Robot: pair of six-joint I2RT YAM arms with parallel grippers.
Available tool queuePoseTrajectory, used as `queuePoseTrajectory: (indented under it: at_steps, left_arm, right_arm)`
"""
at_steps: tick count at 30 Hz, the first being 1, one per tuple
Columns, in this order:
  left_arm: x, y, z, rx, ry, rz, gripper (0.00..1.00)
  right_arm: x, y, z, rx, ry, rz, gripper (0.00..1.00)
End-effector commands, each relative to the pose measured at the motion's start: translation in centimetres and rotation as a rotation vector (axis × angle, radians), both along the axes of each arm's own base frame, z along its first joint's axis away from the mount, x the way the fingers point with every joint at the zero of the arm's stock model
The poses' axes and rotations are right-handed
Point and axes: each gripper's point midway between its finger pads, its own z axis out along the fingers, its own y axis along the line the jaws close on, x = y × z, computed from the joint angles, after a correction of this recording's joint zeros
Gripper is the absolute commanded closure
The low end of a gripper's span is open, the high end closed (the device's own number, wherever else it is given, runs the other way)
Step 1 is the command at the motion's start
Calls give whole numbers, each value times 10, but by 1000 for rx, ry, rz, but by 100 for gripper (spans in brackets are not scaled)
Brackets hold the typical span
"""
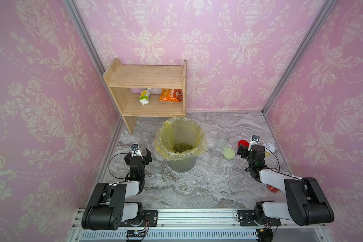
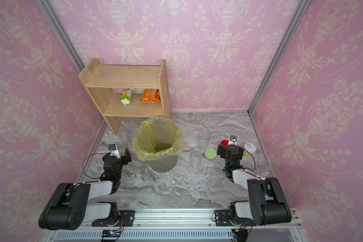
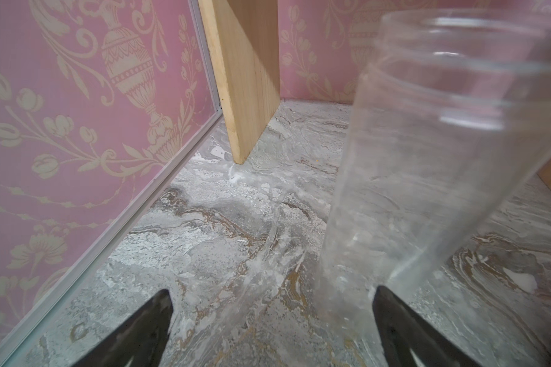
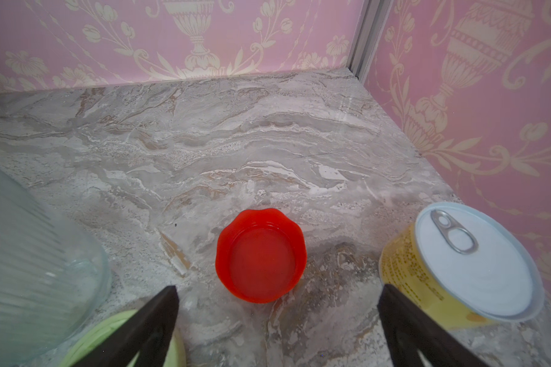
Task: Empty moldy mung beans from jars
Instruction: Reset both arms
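Note:
The mung beans (image 1: 182, 147) lie as a green heap at the bottom of the bag-lined bin (image 1: 166, 134). A slim clear jar (image 1: 145, 139) stands empty left of the bin. My left gripper (image 3: 272, 290) is open just short of it, and the jar (image 3: 427, 178) rises close by one fingertip, not gripped. Two wider empty jars (image 1: 222, 140) (image 1: 216, 157) stand right of the bin. My right gripper (image 4: 279, 287) is open and holds nothing, low over the table with the upturned red lid (image 4: 261, 255) just ahead.
A pale green lid (image 1: 229, 153) lies by the nearer jar. A yellow tin with a pull-tab top (image 4: 458, 263) stands by the right wall. A wooden shelf (image 1: 147, 81) holding a carton and a snack bag fills the back left. A red can (image 1: 273, 188) shows under my right arm.

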Motion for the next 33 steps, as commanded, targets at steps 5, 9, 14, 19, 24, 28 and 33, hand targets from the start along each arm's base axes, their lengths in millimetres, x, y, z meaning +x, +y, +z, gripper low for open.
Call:
queuePoseTrajectory:
  at_steps: [5,9,14,19,24,28,33]
  left_arm:
    - [17,-1,20,27,-82,-19,1]
    - [19,-2,16,27,-110,-25,1]
    - [19,-1,4,30,-132,-18,1]
    - [24,-3,-4,30,-107,-32,1]
    - [26,0,-4,30,-109,-17,1]
    - [29,-5,-5,36,-104,-47,1]
    - [31,-6,-5,37,-99,-54,1]
  right_arm:
    - [22,11,3,13,-7,63,0]
    - [21,8,3,15,-18,46,0]
    - [24,9,0,12,-8,45,0]
    - [26,11,-1,-2,8,45,0]
    - [27,14,-1,-26,16,46,0]
    - [33,30,-5,-4,45,156,0]
    - [31,38,-5,31,16,237,0]
